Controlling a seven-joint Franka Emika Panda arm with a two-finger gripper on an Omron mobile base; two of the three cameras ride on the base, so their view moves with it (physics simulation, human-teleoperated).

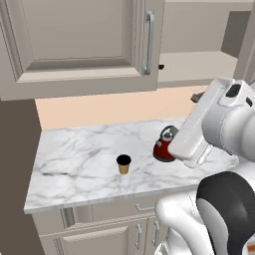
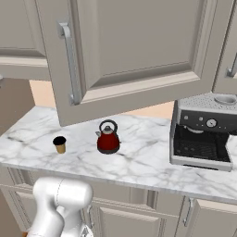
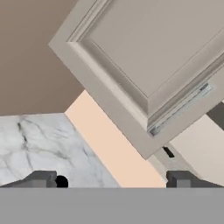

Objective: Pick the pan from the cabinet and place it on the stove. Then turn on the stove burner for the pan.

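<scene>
The cabinet [image 1: 74, 45] hangs over the counter, and its door [image 2: 139, 46] with the long metal bar handle [image 2: 69, 65] stands swung open. Right of the door's edge I see a pale shelf [image 1: 199, 67] inside. A small black tip [image 1: 161, 66] pokes out there; the pan is otherwise hidden, and I cannot tell whether this tip is part of it. My gripper [image 3: 113, 179] is open and empty, fingertips [image 3: 43, 179] wide apart, facing the door [image 3: 148, 57] and its handle [image 3: 179, 109] from below. The stove is out of view.
On the marble counter [image 1: 74, 159] stand a red kettle [image 1: 165, 144] [image 2: 108, 138] and a small brown cup [image 1: 123, 164] [image 2: 59, 144]. A coffee machine [image 2: 203, 132] sits at the right. Base cabinet doors [image 2: 129, 222] run below the counter's front edge.
</scene>
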